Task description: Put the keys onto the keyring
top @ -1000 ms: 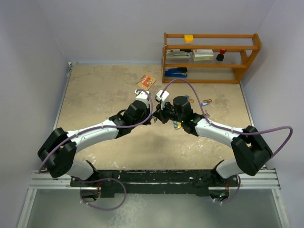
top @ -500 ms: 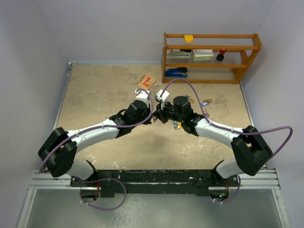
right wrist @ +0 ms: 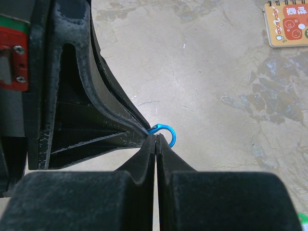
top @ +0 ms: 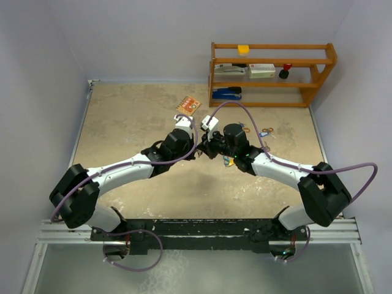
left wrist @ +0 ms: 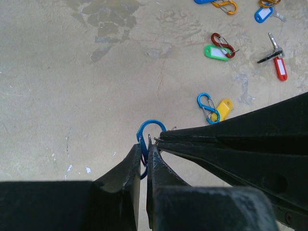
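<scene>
The step in hand looks like readying the ring itself. The left jaws are clamped on a small blue metal carabiner clip (left wrist: 144,137), which seems to serve as the keyring, and hold it above the mottled beige desk (left wrist: 72,72). The right jaws are pressed together, their tips touching the same clip at its gate side. Whether they pinch a thin wire there cannot be told.

No key hangs on that clip. The keys lie on the desk beyond it and to its right. They include a silver key with a red plastic tag (left wrist: 276,57), a blue-tagged key (left wrist: 265,14), a green tag (left wrist: 215,52) and a yellow tag (left wrist: 223,108).

Next, the gate probably has to be sprung. One pair of jaws must then let go to fetch a key, while the other keeps the clip steady.
</scene>
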`<move>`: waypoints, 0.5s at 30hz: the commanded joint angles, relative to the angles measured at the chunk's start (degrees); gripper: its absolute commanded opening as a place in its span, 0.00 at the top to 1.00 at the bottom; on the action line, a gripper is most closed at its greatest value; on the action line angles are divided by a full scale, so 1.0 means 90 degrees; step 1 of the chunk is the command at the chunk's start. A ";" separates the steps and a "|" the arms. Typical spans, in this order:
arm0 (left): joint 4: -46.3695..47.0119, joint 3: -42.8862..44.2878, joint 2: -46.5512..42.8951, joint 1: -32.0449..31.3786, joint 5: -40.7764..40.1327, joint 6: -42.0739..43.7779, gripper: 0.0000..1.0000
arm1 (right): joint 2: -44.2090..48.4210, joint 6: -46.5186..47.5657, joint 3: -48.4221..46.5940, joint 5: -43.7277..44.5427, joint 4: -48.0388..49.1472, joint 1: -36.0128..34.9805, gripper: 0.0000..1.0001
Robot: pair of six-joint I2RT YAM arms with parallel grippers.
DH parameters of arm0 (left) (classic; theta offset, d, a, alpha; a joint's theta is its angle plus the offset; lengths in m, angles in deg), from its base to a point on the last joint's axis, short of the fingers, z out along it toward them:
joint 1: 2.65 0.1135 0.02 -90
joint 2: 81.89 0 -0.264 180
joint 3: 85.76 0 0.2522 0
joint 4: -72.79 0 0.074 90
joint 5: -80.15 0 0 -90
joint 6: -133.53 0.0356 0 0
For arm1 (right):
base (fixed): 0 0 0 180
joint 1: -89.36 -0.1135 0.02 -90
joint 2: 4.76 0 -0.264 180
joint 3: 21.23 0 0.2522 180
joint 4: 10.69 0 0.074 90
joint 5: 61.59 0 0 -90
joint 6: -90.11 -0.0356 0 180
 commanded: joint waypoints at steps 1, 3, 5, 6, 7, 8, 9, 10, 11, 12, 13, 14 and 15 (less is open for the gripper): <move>0.0418 0.0299 -0.0106 0.0013 -0.0104 0.0007 1.00 | 0.0092 0.0115 -0.0054 -0.0017 0.0082 -0.0004 1.00; 0.0431 0.0289 -0.0126 0.0018 -0.0104 0.0002 1.00 | 0.0091 0.0103 -0.0046 0.0003 0.0083 -0.0001 1.00; 0.0447 0.0274 -0.0146 0.0017 -0.0104 -0.0009 1.00 | 0.0083 0.0098 -0.0041 0.0005 0.0087 -0.0001 1.00; 0.0444 0.0268 -0.0156 0.0022 -0.0114 -0.0012 1.00 | 0.0082 0.0082 -0.0036 0.0004 0.0109 -0.0001 1.00; 0.0442 0.0261 -0.0167 0.0023 -0.0132 -0.0013 1.00 | 0.0090 0.0074 -0.0030 0.0004 0.0116 -0.0004 1.00; 0.0463 0.0257 -0.0168 0.0023 -0.0140 -0.0015 1.00 | 0.0091 0.0071 -0.0031 0.0004 0.0117 -0.0007 1.00; 0.0465 0.0249 -0.0178 0.0031 -0.0148 -0.0019 1.00 | 0.0096 0.0073 -0.0035 0.0004 0.0117 -0.0006 1.00; 0.0477 0.0240 -0.0178 0.0037 -0.0148 -0.0029 1.00 | 0.0105 0.0067 -0.0029 0.0004 0.0117 -0.0007 1.00; 0.0484 0.0232 -0.0175 0.0042 -0.0144 -0.0032 1.00 | 0.0115 0.0062 -0.0023 0.0004 0.0117 -0.0007 1.00; 0.0491 0.0218 -0.0173 0.0054 -0.0151 -0.0038 1.00 | 0.0127 0.0059 -0.0021 0.0004 0.0119 -0.0001 1.00; 0.0514 0.0212 -0.0169 0.0053 -0.0145 -0.0040 1.00 | 0.0137 0.0050 -0.0019 0.0004 0.0117 -0.0004 1.00; 0.0518 0.0206 -0.0162 0.0052 -0.0150 -0.0050 1.00 | 0.0148 0.0054 -0.0017 -0.0002 0.0126 -0.0002 1.00; 0.0534 0.0203 -0.0155 0.0057 -0.0151 -0.0054 1.00 | 0.0150 0.0046 -0.0032 -0.0013 0.0118 -0.0006 1.00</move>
